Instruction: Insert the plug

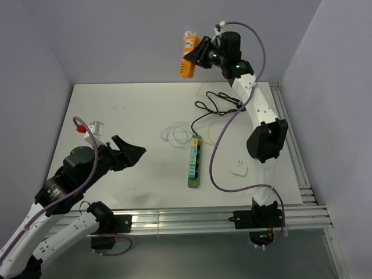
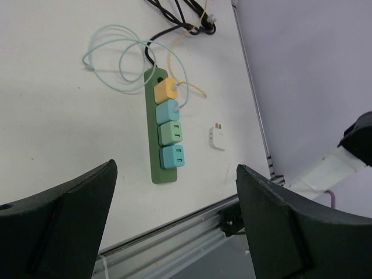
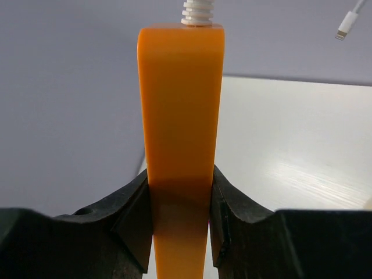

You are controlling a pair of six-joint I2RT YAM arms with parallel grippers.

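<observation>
A green power strip (image 1: 195, 163) lies on the white table with several coloured adapters plugged in; it also shows in the left wrist view (image 2: 157, 168). A small white plug (image 1: 239, 170) lies to its right, prongs up in the left wrist view (image 2: 217, 138). My right gripper (image 1: 197, 55) is raised high at the back and shut on a long orange block (image 1: 187, 58) with a white ribbed cord collar, upright between the jaws in the right wrist view (image 3: 180, 116). My left gripper (image 1: 129, 152) is open and empty above the table, left of the strip.
A black cable (image 1: 215, 107) coils behind the strip and pale thin cable loops (image 1: 174, 133) lie to its left. A white cable tip (image 3: 349, 26) hangs at the right wrist view's top right. An aluminium rail (image 1: 203, 221) runs along the near edge. Walls close the sides.
</observation>
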